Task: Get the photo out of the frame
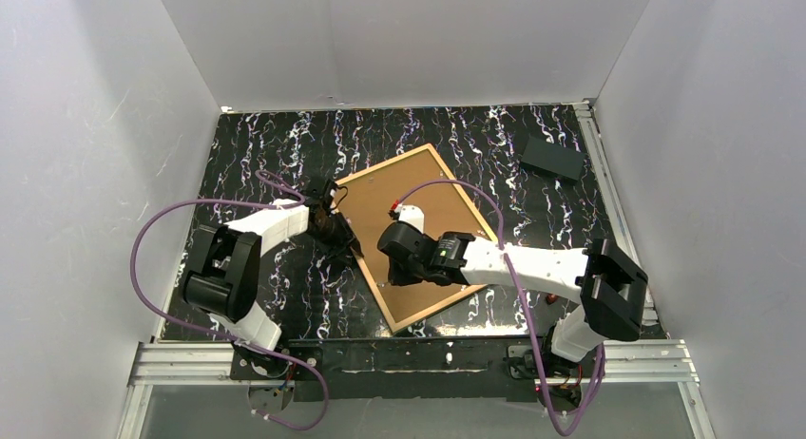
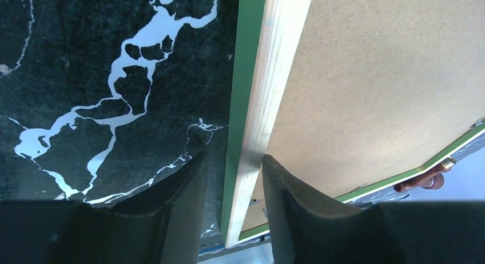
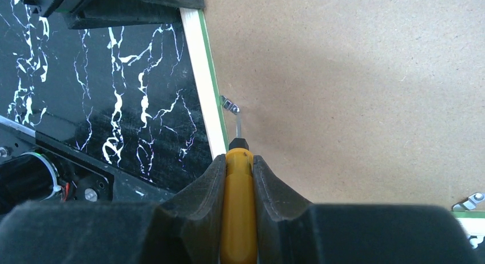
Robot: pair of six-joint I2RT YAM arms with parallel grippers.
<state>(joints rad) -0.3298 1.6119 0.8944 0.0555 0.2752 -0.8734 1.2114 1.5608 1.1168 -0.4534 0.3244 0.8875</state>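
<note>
The frame point(image 1: 383, 167) is lying face-down on the surface point(image 1: 285, 144), turned diagonal, w/ the brown backing panel point(image 1: 418, 187) facing up inside it. The photo isn't showing anywhere. I'm guessing it's sitting under that panel, i.e. not out yet

What I'm watching is the small metal clip point(image 3: 230, 106) on the frame's long rail, the one nearest my left arm. It's sitting dead ahead of the screwdriver point(image 3: 238, 201), right at the blade tip; touching or just beside, can't tell which. The blade is pointing almost along that rail, angled slightly over the panel. So I'm reckoning the clip needs levering sideways off the panel, not a push fwd

My right tool point(image 3: 237, 164) is clenching the yellow handle, pads tight on both sides. The right arm is reaching across the frame from its opposite long side, wrist low over the panel, and it's by far the nearer one to the clip

My left tool point(image 2: 234, 159) is sitting further along the same rail, near the rail's middle, one finger outside the rail & one over the panel. Pinching or only bracketing, I can't tell, as a dark sliver is showing btwn the outer finger and the green edge. I'm guessing it's there to steady the frame

A second clip point(image 3: 472, 202) is showing on the frame's adjoining rail, so I'm judging the job as early
</note>
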